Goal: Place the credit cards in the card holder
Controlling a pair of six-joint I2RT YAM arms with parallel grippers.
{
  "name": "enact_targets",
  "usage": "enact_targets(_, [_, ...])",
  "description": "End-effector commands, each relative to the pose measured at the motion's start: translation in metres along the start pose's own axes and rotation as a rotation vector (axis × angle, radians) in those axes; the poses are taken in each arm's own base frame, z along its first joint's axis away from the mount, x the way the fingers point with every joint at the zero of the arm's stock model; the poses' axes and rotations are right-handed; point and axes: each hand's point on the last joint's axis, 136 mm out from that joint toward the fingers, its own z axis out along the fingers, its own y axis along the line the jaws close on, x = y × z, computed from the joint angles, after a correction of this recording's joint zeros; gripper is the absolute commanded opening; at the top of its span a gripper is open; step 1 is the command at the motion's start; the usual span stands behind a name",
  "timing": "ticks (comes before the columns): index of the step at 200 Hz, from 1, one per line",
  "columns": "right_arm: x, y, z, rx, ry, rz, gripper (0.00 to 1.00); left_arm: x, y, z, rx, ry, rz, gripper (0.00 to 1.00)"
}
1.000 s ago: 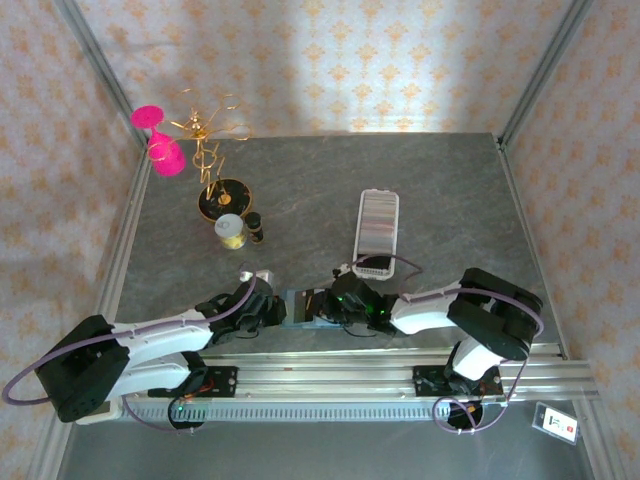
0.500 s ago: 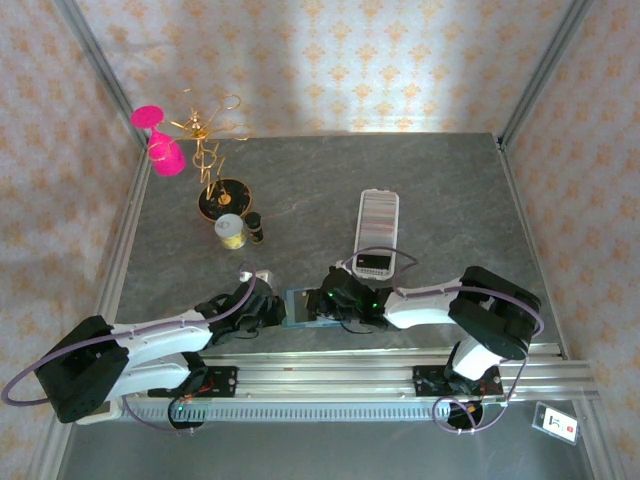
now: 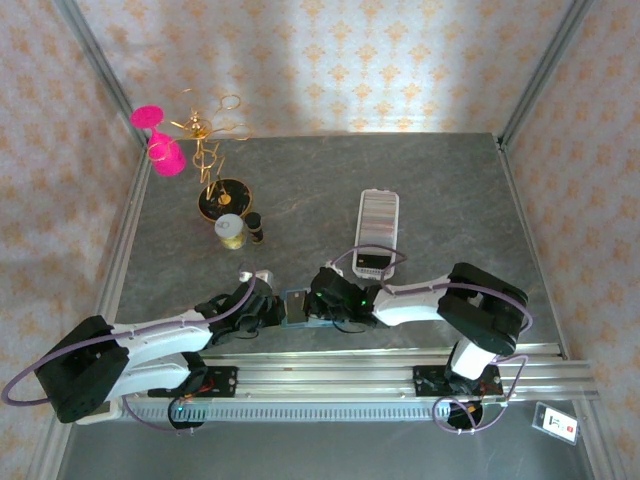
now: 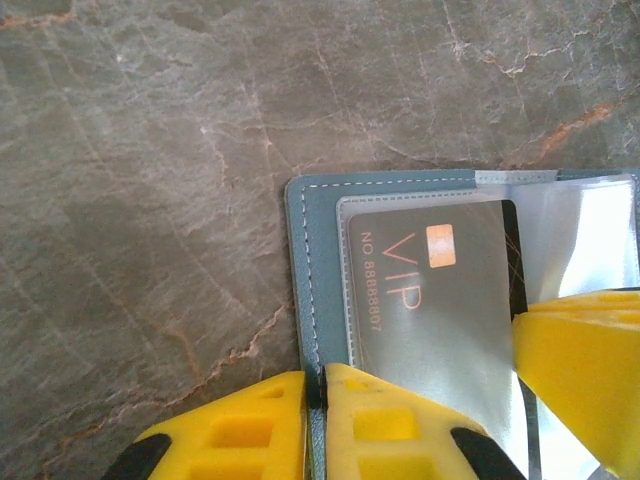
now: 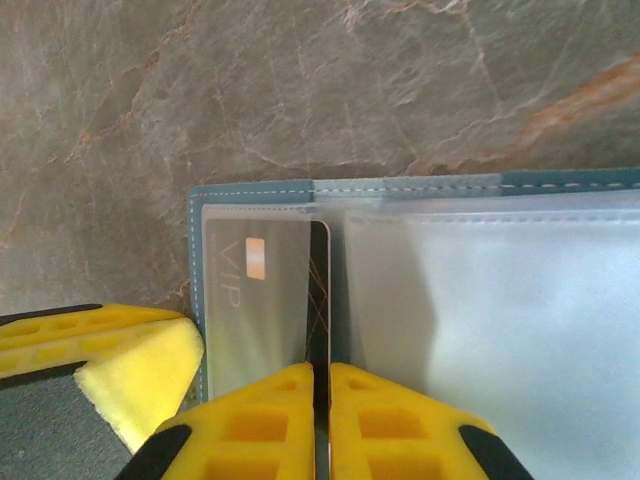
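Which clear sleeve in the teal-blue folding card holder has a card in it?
The end sleeve beside the teal-blue card holder's stitched edge: the dark VIP card shows through it. The neighbouring sleeve is blank frosted plastic.

Left claw (image 3: 274,310) and right claw (image 3: 322,303) flank the card holder (image 3: 297,305) (teal).

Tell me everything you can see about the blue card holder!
The card holder is a teal-blue wallet with pale stitching along its edge and cloudy clear plastic sleeves inside. It lies open and flat on the grey stone-look table, between the arms' grippers. One dark card marked VIP, with a gold chip, sits in the end sleeve. The left tool pinches the holder's teal edge, and the right tool is closed on the card's edge at the sleeve.
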Motion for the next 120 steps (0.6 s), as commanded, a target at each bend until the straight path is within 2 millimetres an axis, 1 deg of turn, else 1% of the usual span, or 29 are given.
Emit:
enact_targets(1, [0.001, 0.006, 0.001, 0.007, -0.007, -0.032, 0.11, 0.011, 0.013, 0.002, -0.037, 0.029, 0.002, 0.11])
enact_targets(11, [0.002, 0.009, 0.000, -0.003, -0.005, -0.038, 0.12, 0.011, 0.013, 0.002, -0.037, 0.027, 0.002, 0.11])
enact_targets(26, [0.000, 0.007, -0.003, 0.012, -0.014, -0.043, 0.13, 0.011, 0.014, 0.002, -0.039, 0.024, 0.002, 0.11])
enact_targets(50, [-0.010, -0.009, -0.014, 0.099, -0.070, -0.052, 0.20, 0.009, 0.014, 0.000, -0.040, 0.014, 0.000, 0.12])
enact_targets(61, [-0.013, -0.012, -0.021, 0.116, -0.090, -0.053, 0.22, 0.009, 0.014, -0.001, -0.039, 0.010, -0.003, 0.13])
enact_targets(93, [-0.011, -0.021, -0.032, 0.137, -0.089, -0.051, 0.27, 0.009, 0.014, -0.001, -0.034, 0.009, -0.003, 0.14])
enact_targets(120, [-0.012, -0.037, -0.040, 0.202, -0.111, -0.054, 0.29, 0.010, 0.014, -0.001, -0.032, 0.012, -0.005, 0.14])
